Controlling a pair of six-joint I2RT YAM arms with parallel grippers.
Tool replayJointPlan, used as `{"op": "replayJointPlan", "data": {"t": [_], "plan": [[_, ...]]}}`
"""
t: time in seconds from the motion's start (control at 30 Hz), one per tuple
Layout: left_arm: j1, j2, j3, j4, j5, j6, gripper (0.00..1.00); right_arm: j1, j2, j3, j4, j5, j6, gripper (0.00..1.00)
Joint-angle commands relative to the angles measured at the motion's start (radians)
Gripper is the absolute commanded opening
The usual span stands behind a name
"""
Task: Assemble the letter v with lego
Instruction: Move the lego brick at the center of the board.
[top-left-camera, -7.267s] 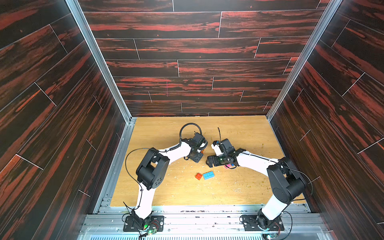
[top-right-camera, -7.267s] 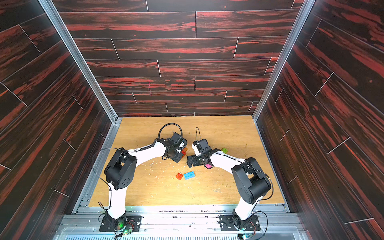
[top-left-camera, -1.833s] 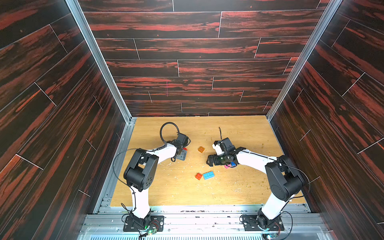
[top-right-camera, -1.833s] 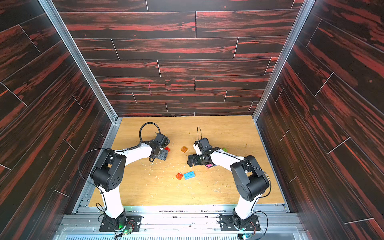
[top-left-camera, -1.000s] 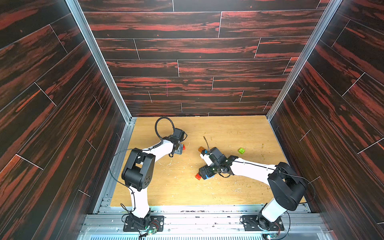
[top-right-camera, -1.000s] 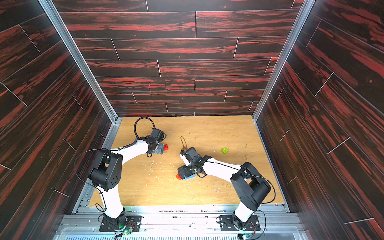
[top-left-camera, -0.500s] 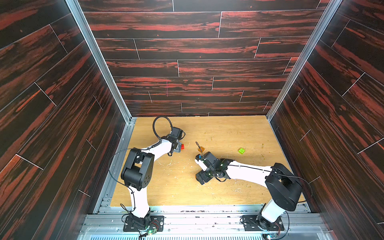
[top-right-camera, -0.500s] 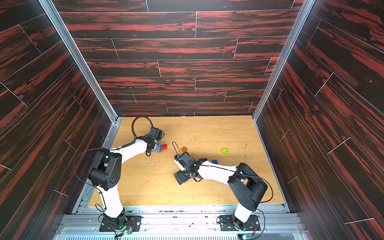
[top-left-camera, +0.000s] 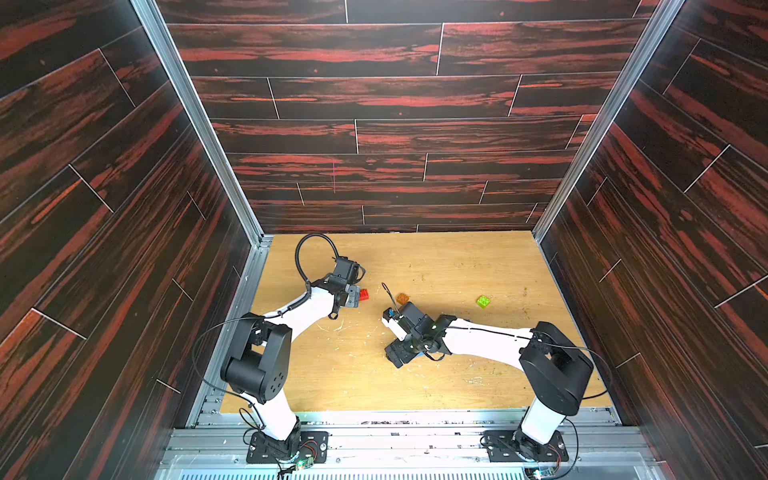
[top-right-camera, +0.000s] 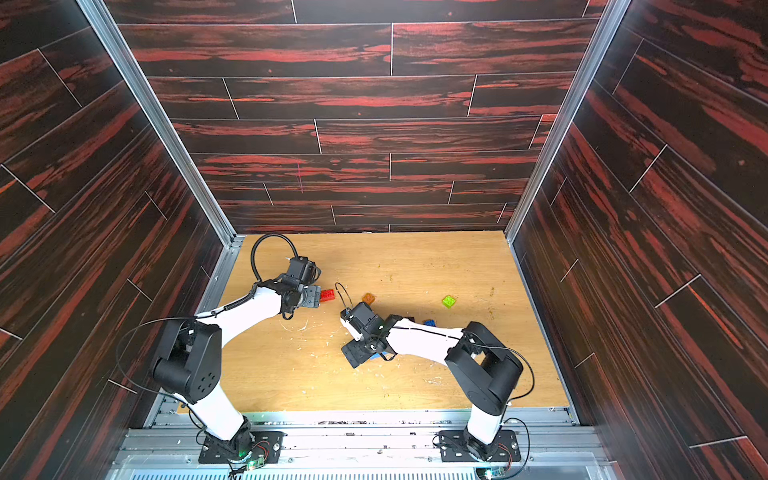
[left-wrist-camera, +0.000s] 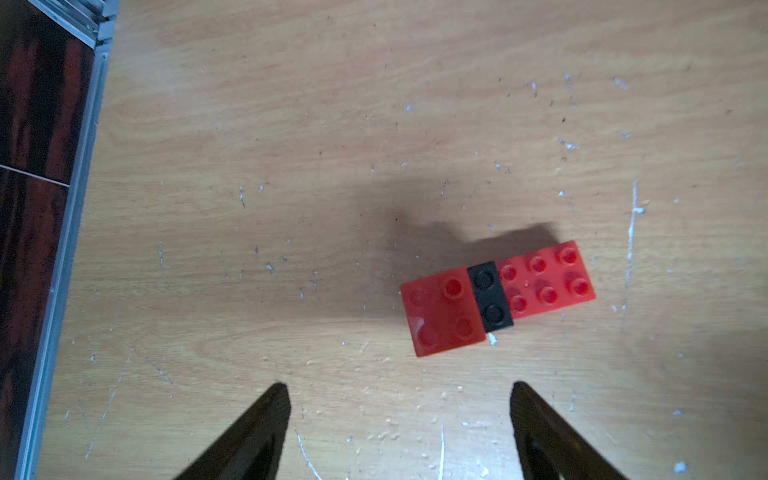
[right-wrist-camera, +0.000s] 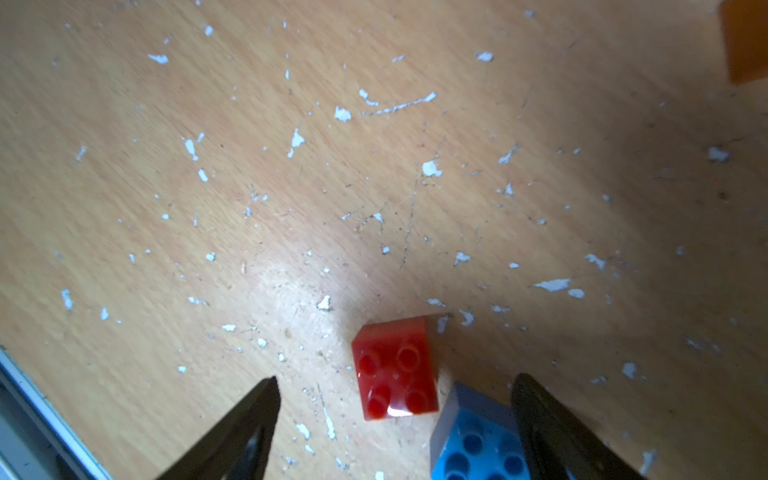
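Mid-table, right gripper (top-left-camera: 395, 356) now hangs low over the loose pair, red square brick (right-wrist-camera: 395, 370) and light blue brick (right-wrist-camera: 473, 440). About two seconds back it stood further toward the rear wall and that pair lay in plain sight. From above, the arm now hides most of it, and only a blue sliver shows. Pincer spread wide, red square between the fingers, not pinched. Light blue one runs under one finger's edge, contact unclear.

Left gripper (left-wrist-camera: 400, 386) has pulled back toward the left wall since the two met mid-table seven seconds ago. Fingers apart, holding nothing, red-black-red strip (left-wrist-camera: 494, 295) lying flat just ahead of them.

Orange brick (top-left-camera: 402, 298) between the two grippers, same spot as a second ago. Green brick (top-left-camera: 483, 301) alone on the right, well clear. Dark blue brick (top-right-camera: 429, 322) peeks out behind the right arm.

Wooden table (top-left-camera: 457, 257) is pale, scratched and dotted with white flecks. Dark red-streaked wall panels (top-left-camera: 395, 137) on three sides, aluminium posts (top-left-camera: 199, 120) in the back corners.
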Motion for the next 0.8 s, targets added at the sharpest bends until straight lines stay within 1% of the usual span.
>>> {"op": "replayJointPlan", "data": {"t": [0.0, 0.13, 0.33, 0.53, 0.57, 0.63, 0.77], "plan": [[0.003, -0.039, -0.01, -0.02, 0.014, -0.027, 0.85, 0.009, 0.027, 0.027, -0.031, 0.005, -0.011, 0.89], [0.003, -0.036, -0.014, -0.042, 0.016, -0.047, 0.85, 0.009, 0.041, 0.032, -0.034, 0.019, -0.018, 0.89], [0.003, -0.023, -0.026, -0.072, -0.036, -0.086, 0.85, 0.01, 0.053, 0.038, -0.038, 0.011, -0.022, 0.89], [0.006, 0.021, 0.002, -0.087, -0.074, -0.092, 0.86, 0.01, 0.064, 0.043, -0.045, 0.016, -0.026, 0.89], [0.006, 0.051, 0.009, -0.087, -0.08, -0.095, 0.87, 0.009, 0.064, 0.043, -0.045, 0.016, -0.026, 0.89], [0.006, 0.068, 0.022, -0.086, -0.088, -0.103, 0.88, 0.009, 0.063, 0.042, -0.045, 0.014, -0.025, 0.89], [0.009, 0.116, 0.073, -0.112, -0.094, -0.111, 0.9, 0.009, 0.063, 0.043, -0.047, 0.016, -0.025, 0.89]]}}
